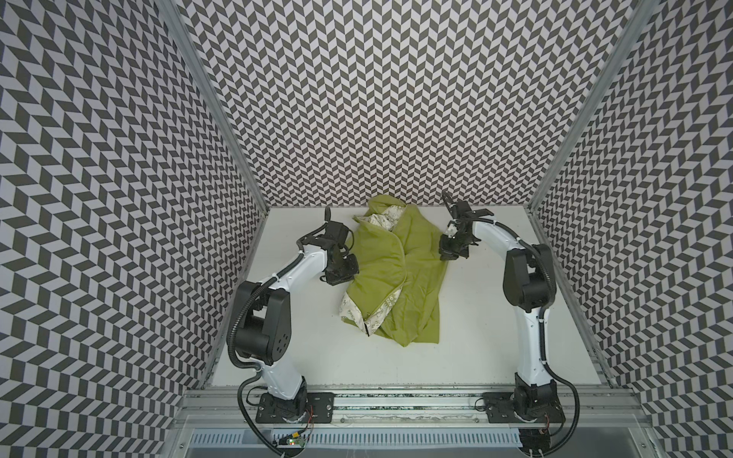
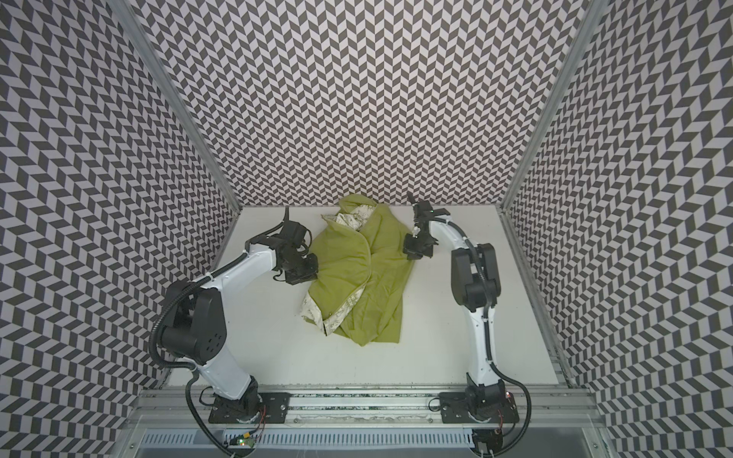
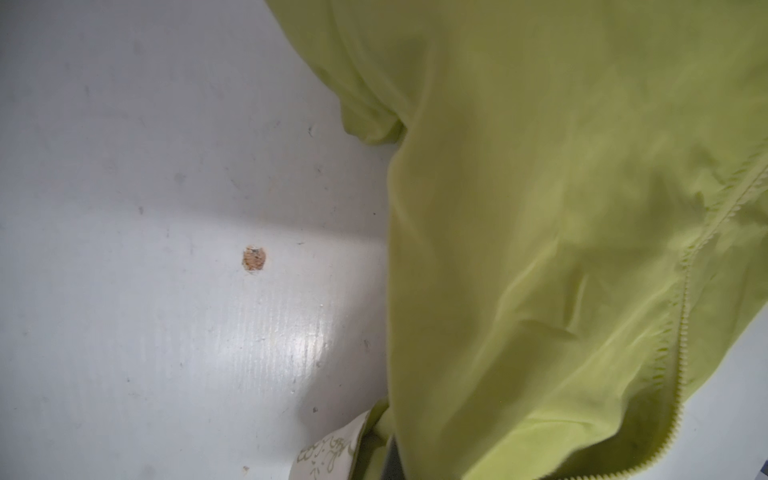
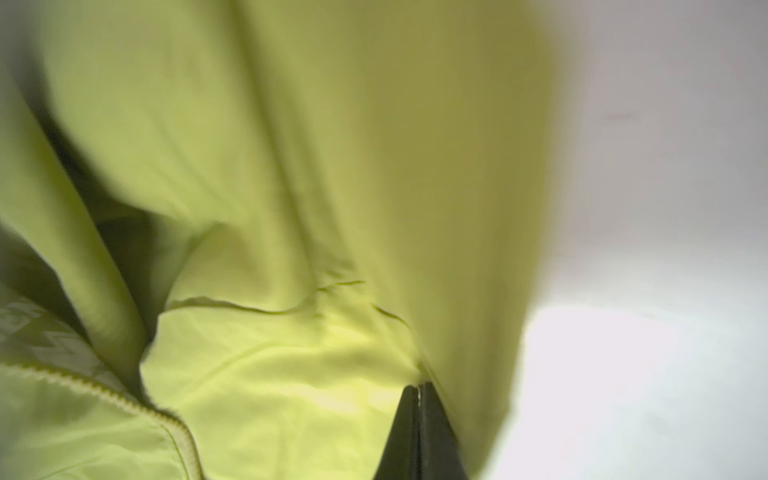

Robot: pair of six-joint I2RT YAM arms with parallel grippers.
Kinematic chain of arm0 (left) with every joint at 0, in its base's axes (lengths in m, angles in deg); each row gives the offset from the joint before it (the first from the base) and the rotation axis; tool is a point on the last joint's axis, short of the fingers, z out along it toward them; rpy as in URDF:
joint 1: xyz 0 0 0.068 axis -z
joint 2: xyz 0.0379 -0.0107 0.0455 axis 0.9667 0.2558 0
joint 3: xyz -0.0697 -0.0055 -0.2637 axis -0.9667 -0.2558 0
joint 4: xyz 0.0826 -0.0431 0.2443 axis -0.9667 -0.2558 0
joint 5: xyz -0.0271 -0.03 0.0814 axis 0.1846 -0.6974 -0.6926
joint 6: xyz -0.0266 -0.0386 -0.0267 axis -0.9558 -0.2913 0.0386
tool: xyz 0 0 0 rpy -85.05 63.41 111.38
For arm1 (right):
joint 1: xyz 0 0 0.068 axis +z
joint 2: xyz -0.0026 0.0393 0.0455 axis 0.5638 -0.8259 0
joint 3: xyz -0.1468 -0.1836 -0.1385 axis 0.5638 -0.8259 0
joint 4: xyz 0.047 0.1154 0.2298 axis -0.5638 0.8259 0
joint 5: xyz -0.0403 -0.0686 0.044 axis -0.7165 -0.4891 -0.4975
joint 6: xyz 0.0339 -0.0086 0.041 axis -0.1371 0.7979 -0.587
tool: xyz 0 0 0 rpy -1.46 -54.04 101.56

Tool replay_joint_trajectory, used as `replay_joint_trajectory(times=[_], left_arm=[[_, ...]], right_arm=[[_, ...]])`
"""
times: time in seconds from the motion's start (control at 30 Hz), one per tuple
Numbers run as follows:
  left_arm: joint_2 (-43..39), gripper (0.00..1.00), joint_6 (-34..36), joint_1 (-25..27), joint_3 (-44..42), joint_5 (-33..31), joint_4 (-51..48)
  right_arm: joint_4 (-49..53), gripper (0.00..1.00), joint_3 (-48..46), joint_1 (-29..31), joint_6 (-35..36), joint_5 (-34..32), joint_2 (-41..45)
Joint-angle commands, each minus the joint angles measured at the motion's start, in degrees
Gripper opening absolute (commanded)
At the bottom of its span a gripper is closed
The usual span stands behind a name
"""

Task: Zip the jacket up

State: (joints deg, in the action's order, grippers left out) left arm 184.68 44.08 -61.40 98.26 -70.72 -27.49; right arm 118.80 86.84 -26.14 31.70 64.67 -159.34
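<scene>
The green jacket lies crumpled at the back middle of the white table, seen in both top views. Its front is open, and cream printed lining shows at the near hem and at the hood. My left gripper sits at the jacket's left edge; in the left wrist view the fabric drapes over its jaws, and the zipper teeth run along the edge. My right gripper is at the jacket's right edge. Its black fingers are pressed together, pinching the fabric.
The table is boxed in by patterned walls on three sides, with a metal rail holding both arm bases along the front. A small brown chip marks the tabletop left of the jacket.
</scene>
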Motion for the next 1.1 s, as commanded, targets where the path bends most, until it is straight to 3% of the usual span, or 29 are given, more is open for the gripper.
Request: replay_joint_trajectory(times=[0.0, 0.07, 0.17, 0.3, 0.4, 0.57, 0.8, 1.0, 1.07], left_arm=[[-1.7, 0.0, 0.2, -0.9, -1.6, -0.7, -1.1], [-1.8, 0.0, 0.1, -0.9, -2.2, -0.4, -1.0], [-2.3, 0.0, -0.4, -0.7, -3.2, 1.3, -0.1], [-3.1, 0.0, -1.2, 1.4, -4.5, 4.5, 0.4], [-4.0, 0.0, -2.0, 5.2, -6.1, 6.2, 1.6], [-4.6, 0.0, -4.4, 10.1, -8.1, 7.7, 4.0], [-5.8, 0.0, -5.7, 10.8, -9.6, 8.9, 5.3], [-5.5, 0.0, -5.7, 10.8, -10.0, 9.4, 6.1], [-5.1, 0.0, -5.8, 10.8, -10.0, 9.5, 6.4]], right_arm=[[-1.3, 0.0, -0.9, -0.9, 1.2, 0.9, 6.2], [-0.1, 0.13, -0.1, 0.4, 0.1, 1.8, 6.6], [0.1, 0.46, 0.5, 3.2, -3.0, 2.7, 6.6], [-1.9, 0.67, 0.6, 6.1, -8.2, 2.7, 5.5], [-0.8, 0.68, 3.4, 8.1, -9.6, 0.8, 2.8], [1.4, 0.63, 9.9, 10.4, -11.7, -2.4, -2.2], [7.8, 0.71, 20.3, 11.5, -12.3, -8.3, -10.2], [12.5, 0.71, 28.0, 13.0, -11.8, -12.7, -15.6], [12.7, 0.66, 28.6, 13.3, -12.0, -12.9, -17.0]])
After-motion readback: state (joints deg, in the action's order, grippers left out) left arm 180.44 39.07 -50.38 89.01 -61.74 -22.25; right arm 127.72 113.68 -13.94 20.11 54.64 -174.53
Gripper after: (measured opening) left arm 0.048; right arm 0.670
